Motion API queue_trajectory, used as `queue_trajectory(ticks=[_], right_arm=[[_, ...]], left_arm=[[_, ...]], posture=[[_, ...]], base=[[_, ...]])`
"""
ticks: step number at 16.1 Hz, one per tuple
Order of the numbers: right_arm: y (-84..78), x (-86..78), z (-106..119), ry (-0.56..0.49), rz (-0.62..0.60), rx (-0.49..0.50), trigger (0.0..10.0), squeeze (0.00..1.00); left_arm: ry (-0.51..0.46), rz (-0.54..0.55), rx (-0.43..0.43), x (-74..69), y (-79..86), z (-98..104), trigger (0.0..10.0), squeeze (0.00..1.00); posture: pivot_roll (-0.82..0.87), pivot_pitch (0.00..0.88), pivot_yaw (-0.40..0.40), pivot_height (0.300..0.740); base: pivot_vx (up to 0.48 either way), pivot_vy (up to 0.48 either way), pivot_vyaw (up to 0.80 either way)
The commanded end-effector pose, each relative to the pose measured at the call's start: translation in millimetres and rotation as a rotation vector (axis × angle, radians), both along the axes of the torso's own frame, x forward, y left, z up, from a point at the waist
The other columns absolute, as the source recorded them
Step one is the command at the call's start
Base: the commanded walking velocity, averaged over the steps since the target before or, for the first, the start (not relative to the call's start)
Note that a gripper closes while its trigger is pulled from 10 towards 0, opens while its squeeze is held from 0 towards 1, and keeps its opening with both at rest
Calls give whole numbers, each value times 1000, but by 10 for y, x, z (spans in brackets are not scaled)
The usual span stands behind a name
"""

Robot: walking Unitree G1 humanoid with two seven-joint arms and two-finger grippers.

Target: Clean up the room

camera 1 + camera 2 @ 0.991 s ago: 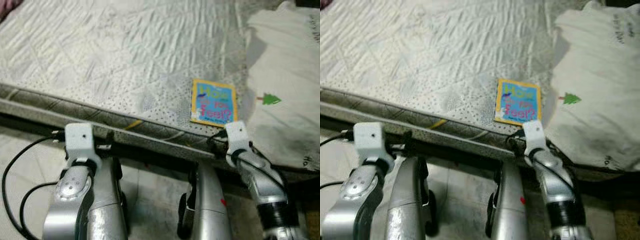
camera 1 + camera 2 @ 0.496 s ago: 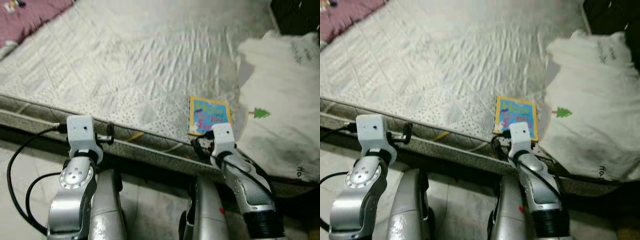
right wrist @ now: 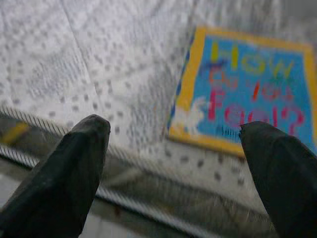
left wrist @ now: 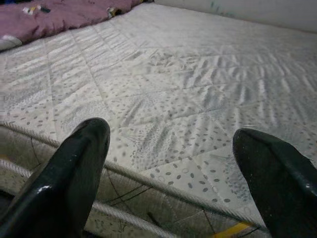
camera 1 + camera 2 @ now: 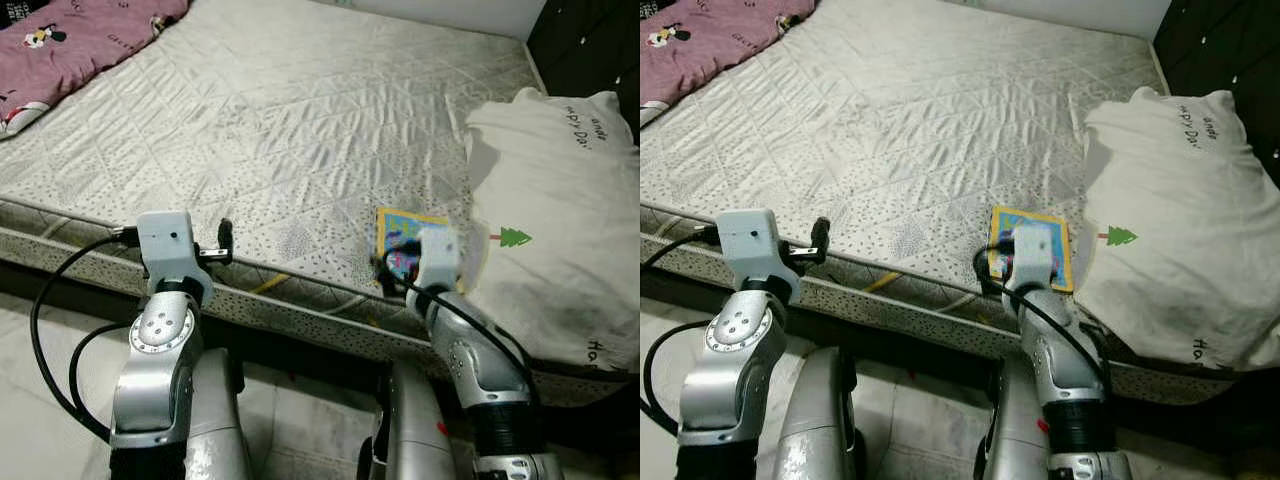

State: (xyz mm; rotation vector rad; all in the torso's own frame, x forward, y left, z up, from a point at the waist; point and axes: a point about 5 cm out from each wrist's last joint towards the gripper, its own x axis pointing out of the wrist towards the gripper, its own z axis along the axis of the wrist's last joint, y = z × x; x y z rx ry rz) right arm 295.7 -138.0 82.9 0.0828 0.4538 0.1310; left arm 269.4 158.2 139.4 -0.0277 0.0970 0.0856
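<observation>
A thin book point(image 3: 247, 101) with a yellow border and a blue cover lies flat on the grey quilted mattress point(image 5: 300, 120), near its front edge. My right gripper point(image 3: 173, 126) hovers open just over that edge, with the book's near corner between and ahead of its fingers point(image 3: 84, 163). In the eye views the right wrist block covers part of the book point(image 5: 1058, 262). My left gripper point(image 4: 171, 134) is open at the mattress's front edge, further left, with nothing between its fingers point(image 5: 224, 238).
A white pillow point(image 5: 550, 190) with a small green tree print lies right beside the book on the right. A purple blanket point(image 5: 70, 40) covers the far left corner. Dark furniture point(image 5: 590, 50) stands at the back right. Tiled floor point(image 5: 60, 320) lies below.
The view has tilted up to show more of the bed. My right gripper has moved forward over the mattress edge to the book. The left gripper has risen to the edge.
</observation>
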Motion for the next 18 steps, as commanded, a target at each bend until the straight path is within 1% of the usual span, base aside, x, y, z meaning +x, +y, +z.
queue_trajectory(ticks=[1,2,4,5,6,7,8,9,11,13,15,16,18], right_arm=[[-90,95,82,-39,-42,4,10000,0],[-155,153,125,-89,-96,20,10000,0],[-281,222,297,-233,-189,38,10000,0],[-291,222,336,-262,-197,53,10000,0],[-279,216,403,-318,-190,67,10000,0],[-240,223,468,-369,-164,53,10000,0],[-203,229,496,-392,-160,54,10000,0],[-174,242,508,-401,-162,54,10000,0],[-128,344,565,-451,-158,48,10000,0],[-145,434,616,-481,-174,47,10000,0],[-157,492,666,-502,-185,40,10000,0],[-156,504,677,-506,-187,38,10000,0],[-150,558,688,-524,-198,33,10000,0]], left_arm=[[-8,19,-14,15,13,-5,10000,0],[-14,27,-12,8,17,-12,10000,0],[-28,38,-7,-9,35,-36,10000,0],[-35,45,-13,-6,46,-39,10000,0],[-50,44,-7,14,57,-36,10000,0],[-53,40,-3,56,64,-41,10000,0],[-57,38,-10,88,62,-35,10000,0],[-64,33,-7,113,58,-25,10000,0],[-85,37,-9,212,64,2,10000,0],[-115,35,-13,314,64,37,10000,0],[-136,40,-15,401,74,75,10000,0],[-142,40,-17,420,76,86,10000,0],[-164,40,-20,502,70,115,10000,0]], posture=[[104,0,-63,542],[103,0,-60,542],[98,0,-51,542],[95,0,-47,542],[90,0,-38,542],[86,0,-31,542],[84,0,-28,542],[83,0,-26,551],[77,0,-22,580],[72,0,-23,610],[67,0,-24,635],[66,0,-24,640],[64,0,-21,660]], base=[[0,0,0],[0,0,0],[0,0,0],[0,0,0],[0,0,-731],[0,0,-419],[0,0,0],[0,0,0],[0,0,0],[0,0,0],[0,0,0],[0,0,0],[0,0,0]])
